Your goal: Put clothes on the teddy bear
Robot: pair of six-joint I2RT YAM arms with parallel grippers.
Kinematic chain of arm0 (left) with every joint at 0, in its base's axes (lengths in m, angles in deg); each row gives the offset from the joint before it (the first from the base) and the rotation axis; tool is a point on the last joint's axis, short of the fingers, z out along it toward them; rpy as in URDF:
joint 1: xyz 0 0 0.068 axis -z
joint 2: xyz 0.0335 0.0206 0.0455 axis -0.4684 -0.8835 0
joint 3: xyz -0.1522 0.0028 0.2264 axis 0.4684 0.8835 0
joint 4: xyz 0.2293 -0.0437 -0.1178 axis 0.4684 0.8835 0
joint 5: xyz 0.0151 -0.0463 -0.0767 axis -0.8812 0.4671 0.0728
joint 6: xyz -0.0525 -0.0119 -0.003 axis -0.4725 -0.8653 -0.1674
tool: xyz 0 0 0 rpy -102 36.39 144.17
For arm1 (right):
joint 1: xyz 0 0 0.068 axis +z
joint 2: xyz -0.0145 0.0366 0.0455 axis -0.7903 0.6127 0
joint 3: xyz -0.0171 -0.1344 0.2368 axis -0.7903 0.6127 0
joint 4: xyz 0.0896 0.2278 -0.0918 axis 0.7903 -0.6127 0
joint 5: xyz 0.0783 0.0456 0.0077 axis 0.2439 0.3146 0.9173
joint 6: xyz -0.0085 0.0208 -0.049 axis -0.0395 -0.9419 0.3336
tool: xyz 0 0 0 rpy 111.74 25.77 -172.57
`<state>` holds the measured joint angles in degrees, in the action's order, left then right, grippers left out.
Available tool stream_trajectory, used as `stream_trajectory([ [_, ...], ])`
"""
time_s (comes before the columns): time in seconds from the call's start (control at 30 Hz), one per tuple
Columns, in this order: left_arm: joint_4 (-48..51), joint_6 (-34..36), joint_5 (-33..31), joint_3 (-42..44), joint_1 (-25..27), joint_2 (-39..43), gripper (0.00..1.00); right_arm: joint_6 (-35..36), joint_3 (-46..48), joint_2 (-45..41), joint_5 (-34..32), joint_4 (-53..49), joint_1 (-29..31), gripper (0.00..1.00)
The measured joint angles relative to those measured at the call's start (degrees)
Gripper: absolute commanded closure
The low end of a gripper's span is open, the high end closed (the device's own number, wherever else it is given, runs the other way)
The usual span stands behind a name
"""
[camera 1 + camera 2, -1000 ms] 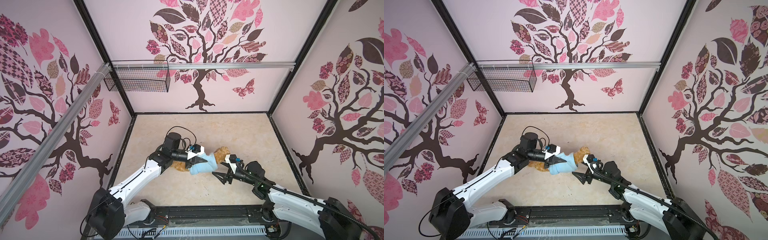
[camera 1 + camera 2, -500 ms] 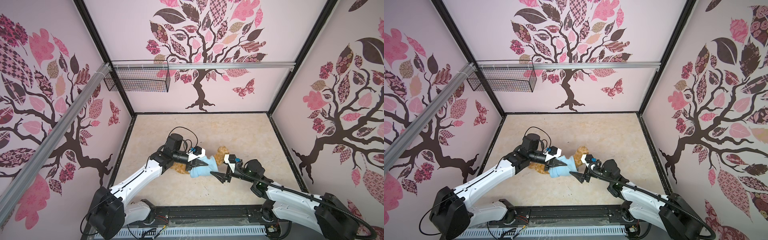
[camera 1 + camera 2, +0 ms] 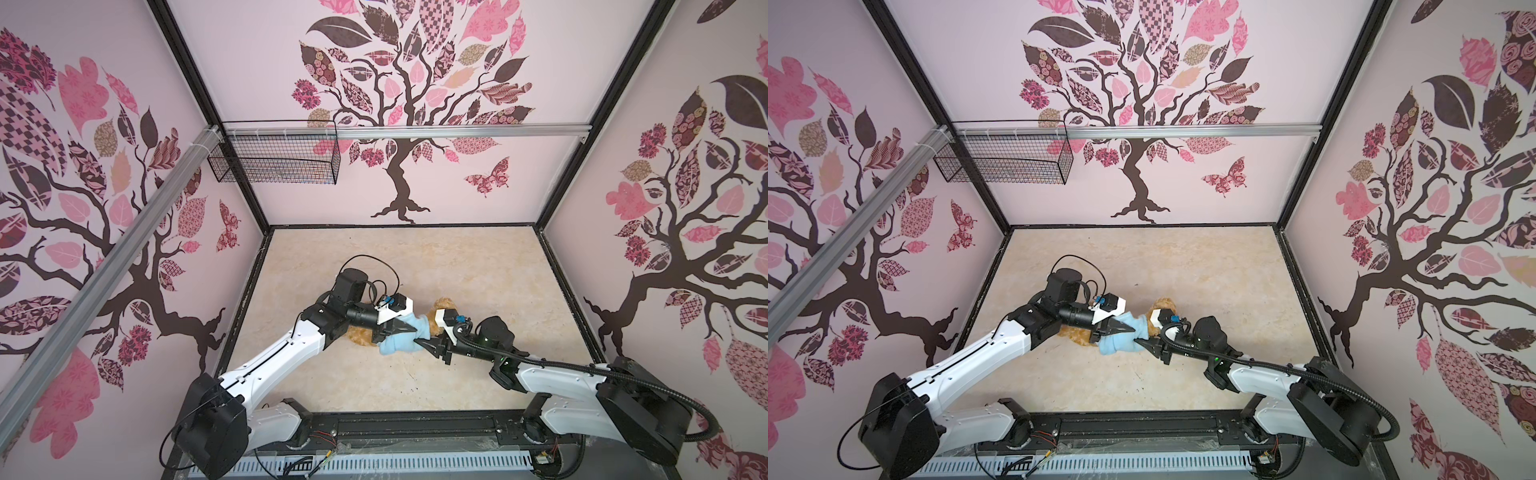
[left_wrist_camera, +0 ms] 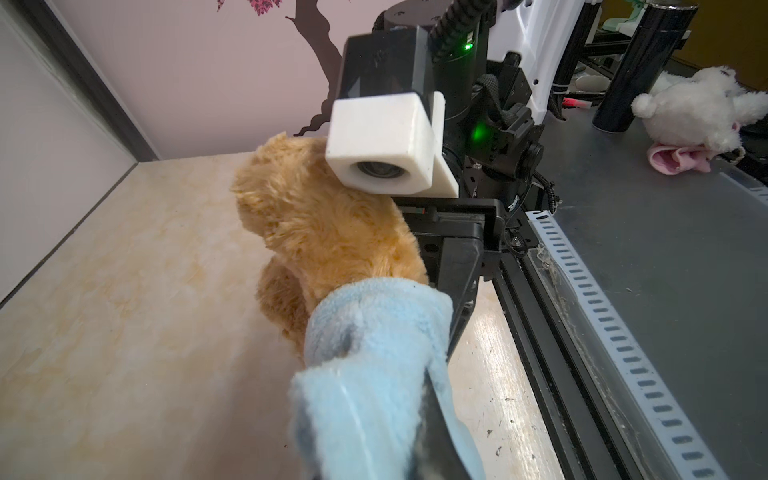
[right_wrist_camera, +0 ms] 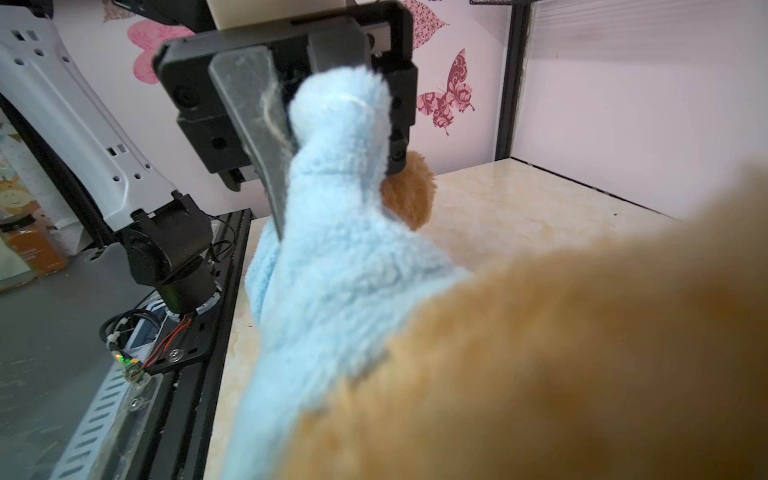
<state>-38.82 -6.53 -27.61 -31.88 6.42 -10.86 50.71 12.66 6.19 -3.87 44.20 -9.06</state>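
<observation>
Centrally, your left end effector (image 3: 409, 330) clamps the fluffy light-blue shirt (image 3: 399, 345) on the golden-brown shaggy teddy bear (image 3: 444, 302). Whether your right end effector (image 3: 424, 344) grips, you cannot tell.

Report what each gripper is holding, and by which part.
Left gripper pinches a bunched fold of the light blue shirt. Right gripper meets the shirt's edge by the teddy bear; a grip cannot be told.
</observation>
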Motion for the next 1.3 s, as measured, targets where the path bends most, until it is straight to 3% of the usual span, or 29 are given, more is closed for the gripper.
stream_trajectory([
  [0.1,3.6,0.7,-2.8,0.0,0.5,2.6,0.55,2.6,0.0,-0.8,-1.2,-1.8,0.3,0.78],
  [0.23,10.1,1.1,-7.5,-1.0,0.7,8.2,0.51,5.4,0.9,-2.6,-2.6,-4.6,0.5,0.80],
  [0.3,13.1,0.7,-10.0,-2.7,0.7,11.0,0.55,6.7,1.6,-3.2,-3.1,-5.6,0.5,0.81],
  [0.4,17.7,0.0,-12.5,-6.5,0.7,13.4,0.73,8.5,1.9,-3.9,-4.1,-7.2,0.5,0.81],
  [0.5,22.8,0.6,-13.9,-10.8,0.7,13.0,0.90,10.7,1.9,-4.8,-5.3,-8.3,1.2,0.82],
  [0.6,28.2,2.5,-14.8,-14.9,0.7,10.8,0.99,12.9,1.9,-5.6,-6.5,-9.2,2.6,0.82],
  [0.93,40.5,10.1,-17.1,-20.6,1.6,3.3,1.00,15.5,1.9,-6.8,-7.7,-11.1,3.7,0.83],
  [1.3,42.5,13.1,-20.2,-21.2,2.9,-0.1,1.00,15.5,1.9,-6.8,-8.0,-11.1,3.7,0.83],
])
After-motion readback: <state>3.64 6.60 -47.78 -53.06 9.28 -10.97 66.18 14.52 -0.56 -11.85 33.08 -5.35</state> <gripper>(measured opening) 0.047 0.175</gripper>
